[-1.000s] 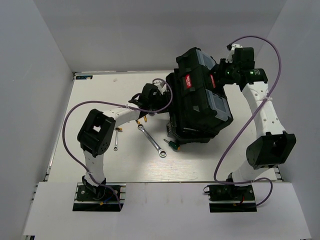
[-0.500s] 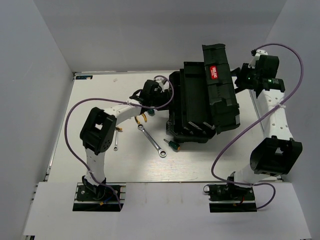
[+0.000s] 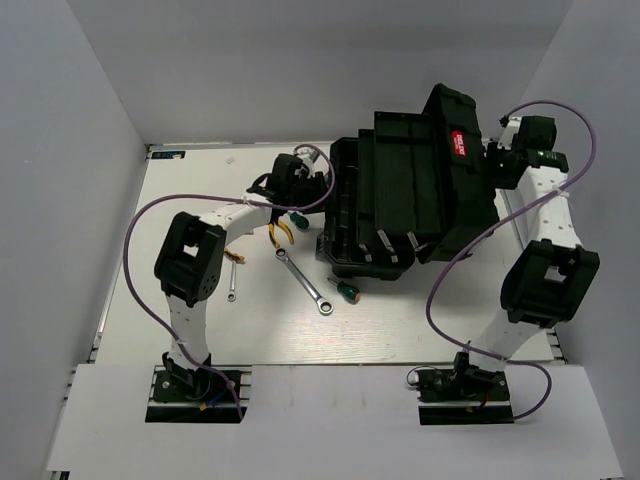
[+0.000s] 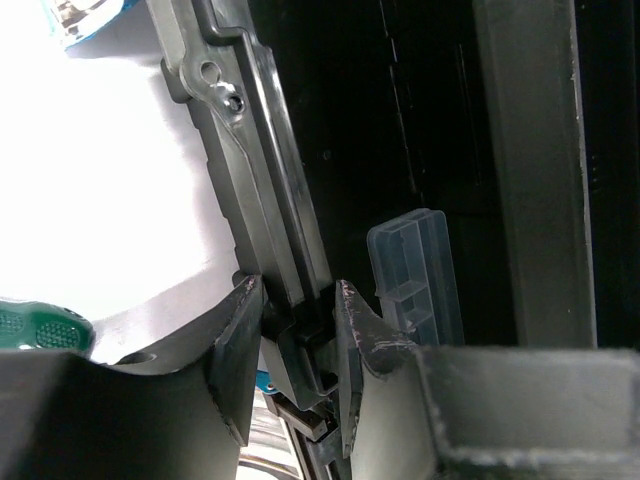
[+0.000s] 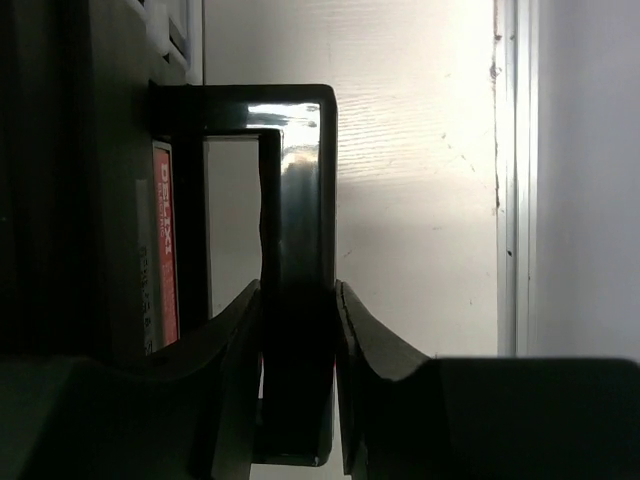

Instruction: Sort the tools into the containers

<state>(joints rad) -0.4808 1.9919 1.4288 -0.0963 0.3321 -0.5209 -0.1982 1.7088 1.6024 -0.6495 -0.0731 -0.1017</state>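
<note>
The black toolbox (image 3: 385,205) lies open at the back middle, its lid (image 3: 465,185) swung over to the right. My right gripper (image 3: 492,158) is shut on the lid's black handle (image 5: 300,170), beside the red label (image 5: 163,250). My left gripper (image 3: 322,190) is shut on a latch on the toolbox's left rim (image 4: 255,180). On the table lie yellow-handled pliers (image 3: 277,232), a long silver ratchet wrench (image 3: 305,281), a small silver wrench (image 3: 231,283) and two green-handled screwdrivers (image 3: 346,291) (image 3: 298,221).
A small clear plastic box (image 4: 420,275) lies inside the toolbox. White walls close in the table at the back and both sides. A rail (image 5: 510,170) runs along the table's right edge, close to the lid. Purple cables loop off both arms.
The lid has swung from nearly shut to wide open towards the right, with my right gripper holding its handle. The toolbox base has shifted left; my left gripper stayed at its left rim.
</note>
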